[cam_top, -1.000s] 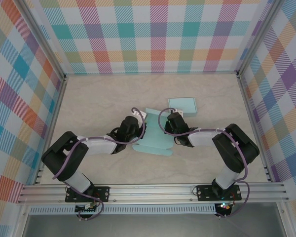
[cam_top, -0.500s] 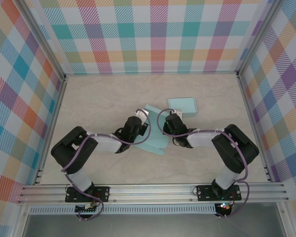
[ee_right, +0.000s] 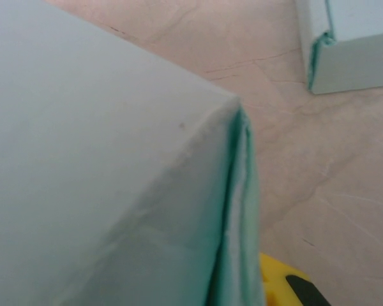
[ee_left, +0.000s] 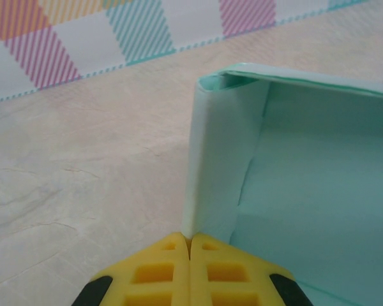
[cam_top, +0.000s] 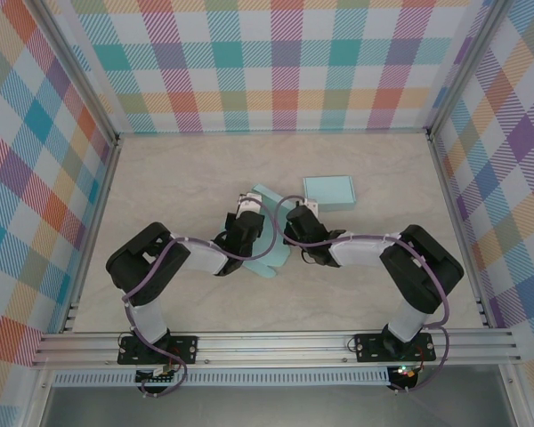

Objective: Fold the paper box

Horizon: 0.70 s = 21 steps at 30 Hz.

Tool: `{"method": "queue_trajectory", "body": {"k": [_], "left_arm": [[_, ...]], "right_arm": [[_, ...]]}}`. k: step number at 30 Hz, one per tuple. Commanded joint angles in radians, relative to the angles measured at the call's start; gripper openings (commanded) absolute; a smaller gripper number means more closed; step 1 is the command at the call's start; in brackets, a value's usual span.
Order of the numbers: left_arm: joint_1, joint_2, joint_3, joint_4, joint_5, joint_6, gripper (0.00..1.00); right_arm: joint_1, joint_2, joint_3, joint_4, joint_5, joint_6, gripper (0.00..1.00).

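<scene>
Black arms (cam_top: 144,267), purple cables (cam_top: 185,240), seemingly yellow fingertips (ee_left: 156,274).

Both arms lay low, elbows out, wrists angled inward toward each other. The left gripper (ee_left: 189,243) had its yellow fingertips (ee_left: 161,268) pressed together; the right gripper (cam_top: 295,219) was closed too.

A pale, marble-veined counter (cam_top: 169,178) is seen, and a small finished teal box (cam_top: 329,189) is set flat on it. Just nearer than that box and to its left, a partly folded paper box (cam_top: 271,260) of the same teal is rested on the counter with one wall (ee_left: 220,159) stood upright. The two are kept apart by a narrow strip of bare surface.
</scene>
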State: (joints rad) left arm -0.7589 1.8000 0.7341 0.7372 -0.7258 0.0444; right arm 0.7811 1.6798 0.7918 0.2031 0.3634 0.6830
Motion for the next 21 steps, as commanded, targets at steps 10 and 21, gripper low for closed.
{"method": "queue_trajectory", "body": {"k": [10, 21], "left_arm": [[0.017, -0.021, 0.104, -0.169, -0.286, -0.321, 0.00], [0.084, -0.125, 0.007, -0.109, 0.082, -0.280, 0.00]], "right_arm": [[0.106, 0.056, 0.050, -0.040, -0.154, -0.007, 0.00], [0.128, 0.090, 0.118, -0.101, -0.129, -0.003, 0.00]]}}
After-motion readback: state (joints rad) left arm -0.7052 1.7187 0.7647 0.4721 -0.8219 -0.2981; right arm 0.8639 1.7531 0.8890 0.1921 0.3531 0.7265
